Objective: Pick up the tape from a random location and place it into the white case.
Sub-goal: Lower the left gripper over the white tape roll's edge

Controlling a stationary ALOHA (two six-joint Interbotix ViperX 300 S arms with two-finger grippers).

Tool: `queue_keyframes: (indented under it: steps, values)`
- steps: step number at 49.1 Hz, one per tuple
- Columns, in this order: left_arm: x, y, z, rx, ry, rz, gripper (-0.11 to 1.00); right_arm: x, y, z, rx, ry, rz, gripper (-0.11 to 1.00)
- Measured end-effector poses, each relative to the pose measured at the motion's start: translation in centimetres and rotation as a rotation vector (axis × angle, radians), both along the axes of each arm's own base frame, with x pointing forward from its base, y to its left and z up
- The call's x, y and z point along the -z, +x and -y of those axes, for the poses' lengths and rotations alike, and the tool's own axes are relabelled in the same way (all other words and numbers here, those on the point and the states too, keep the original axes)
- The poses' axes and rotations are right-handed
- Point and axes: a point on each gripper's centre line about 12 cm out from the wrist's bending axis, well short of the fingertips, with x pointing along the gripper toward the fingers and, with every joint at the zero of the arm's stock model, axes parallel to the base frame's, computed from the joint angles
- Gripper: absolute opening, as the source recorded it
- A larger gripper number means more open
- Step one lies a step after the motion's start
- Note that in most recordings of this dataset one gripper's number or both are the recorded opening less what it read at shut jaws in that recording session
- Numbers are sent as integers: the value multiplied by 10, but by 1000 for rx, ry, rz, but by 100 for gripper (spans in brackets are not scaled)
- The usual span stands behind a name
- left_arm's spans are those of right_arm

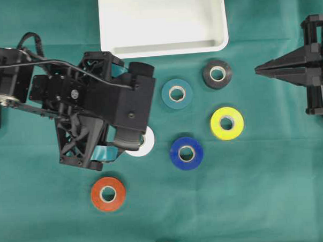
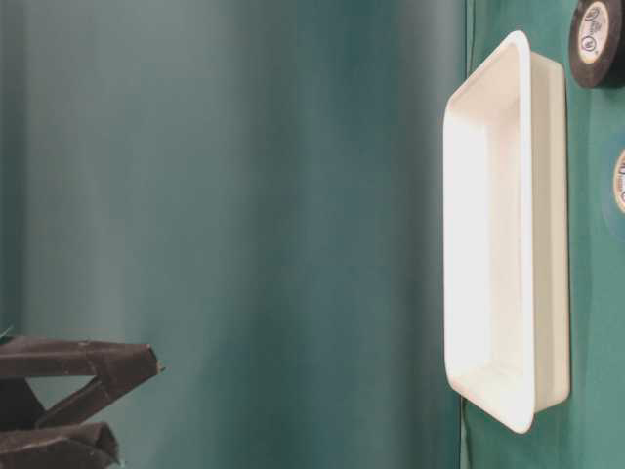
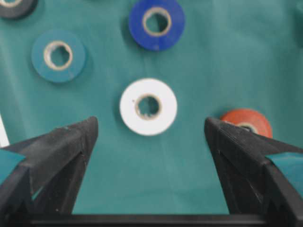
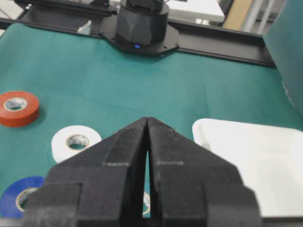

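Observation:
Several tape rolls lie flat on the green cloth: white (image 1: 144,146), teal (image 1: 177,93), black (image 1: 217,74), yellow (image 1: 227,123), blue (image 1: 186,152) and red (image 1: 108,194). The white case (image 1: 163,46) stands at the back, with nothing in the part I see. My left gripper (image 1: 136,106) hovers open over the cloth, its body covering part of the white roll. In the left wrist view the white roll (image 3: 148,107) lies just ahead of the wide-open gripper (image 3: 150,122), apart from both fingers. My right gripper (image 1: 257,70) is shut on nothing at the right, beside the black roll.
The red roll (image 3: 246,120) peeks out behind one left finger. The right wrist view shows the case's corner (image 4: 255,161) to the right of the shut gripper (image 4: 147,119) and the white roll (image 4: 75,141) to its left. The other arm's base (image 4: 142,23) stands opposite.

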Motion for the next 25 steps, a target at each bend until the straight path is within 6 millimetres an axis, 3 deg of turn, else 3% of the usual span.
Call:
queue_keyframes:
  steps: [25]
  values:
    - [-1,2,0,-2,2,2,99,2,3,0,0,2,-14,0]
